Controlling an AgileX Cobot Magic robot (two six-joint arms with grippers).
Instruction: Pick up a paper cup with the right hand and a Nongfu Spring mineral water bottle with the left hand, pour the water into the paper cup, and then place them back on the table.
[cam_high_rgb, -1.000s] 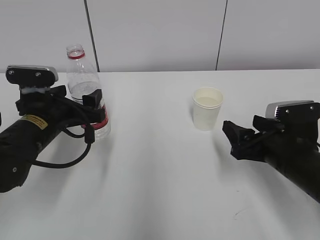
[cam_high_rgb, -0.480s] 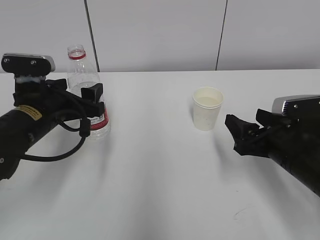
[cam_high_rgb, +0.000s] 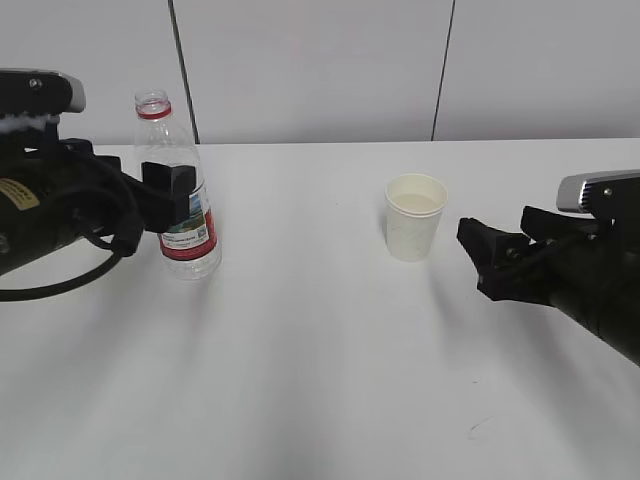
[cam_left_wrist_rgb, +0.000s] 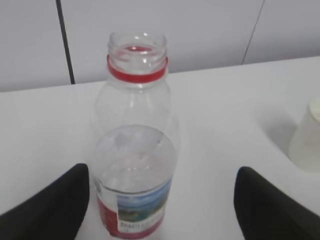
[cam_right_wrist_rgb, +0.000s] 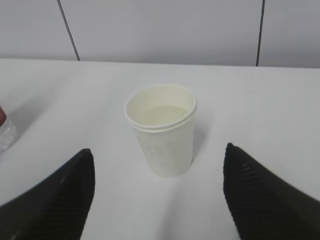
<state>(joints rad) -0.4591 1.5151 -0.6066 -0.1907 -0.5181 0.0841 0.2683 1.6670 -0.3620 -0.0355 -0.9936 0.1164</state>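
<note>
The Nongfu Spring bottle (cam_high_rgb: 186, 205) stands upright and uncapped on the white table (cam_high_rgb: 320, 360) at the left, about half full; it also shows in the left wrist view (cam_left_wrist_rgb: 135, 165). My left gripper (cam_high_rgb: 160, 195) is open and empty just left of it; in the left wrist view (cam_left_wrist_rgb: 162, 205) the bottle stands between the wide-apart fingertips, close to the left one. The paper cup (cam_high_rgb: 415, 217) stands upright right of centre with liquid in it. My right gripper (cam_high_rgb: 500, 252) is open and empty, a short way right of the cup (cam_right_wrist_rgb: 162, 130), which stands beyond its spread fingertips (cam_right_wrist_rgb: 157, 200).
A white panelled wall with dark seams (cam_high_rgb: 182, 70) runs behind the table. A small dark scratch mark (cam_high_rgb: 478, 425) lies near the front right. The cup's edge shows at the right of the left wrist view (cam_left_wrist_rgb: 306, 142).
My left arm has risen a little and shifted slightly to the left, uncovering more of the bottle's label. My right arm has drawn back slightly to the right, away from the cup.
</note>
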